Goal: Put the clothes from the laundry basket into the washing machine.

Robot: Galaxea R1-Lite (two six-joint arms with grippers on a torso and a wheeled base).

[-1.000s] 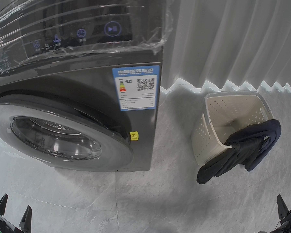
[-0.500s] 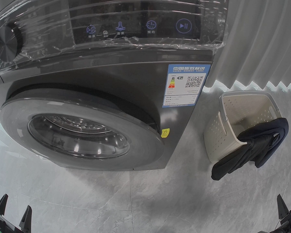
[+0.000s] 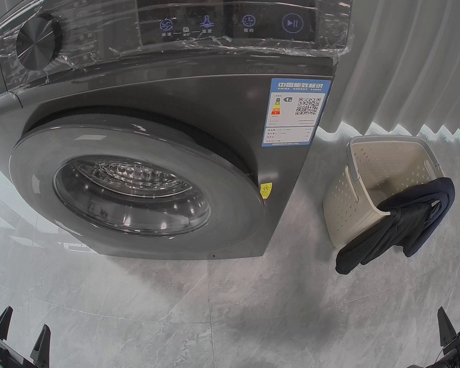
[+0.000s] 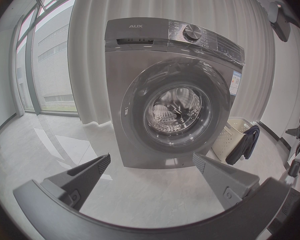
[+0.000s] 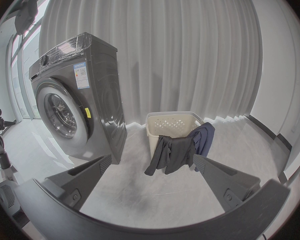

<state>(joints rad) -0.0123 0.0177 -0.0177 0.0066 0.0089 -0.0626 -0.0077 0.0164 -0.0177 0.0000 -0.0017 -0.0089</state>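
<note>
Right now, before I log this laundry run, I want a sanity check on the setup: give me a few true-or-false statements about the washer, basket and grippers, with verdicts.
1. The washing machine has its round door shut. True.
2. Dark clothes hang over the laundry basket rim, one end reaching the floor. True.
3. The basket stands on the robot's left of the machine. False: it stands on the robot's right of it.
4. The right gripper holds a garment. False: it is open and empty.
5. The left gripper is open. True.
</note>
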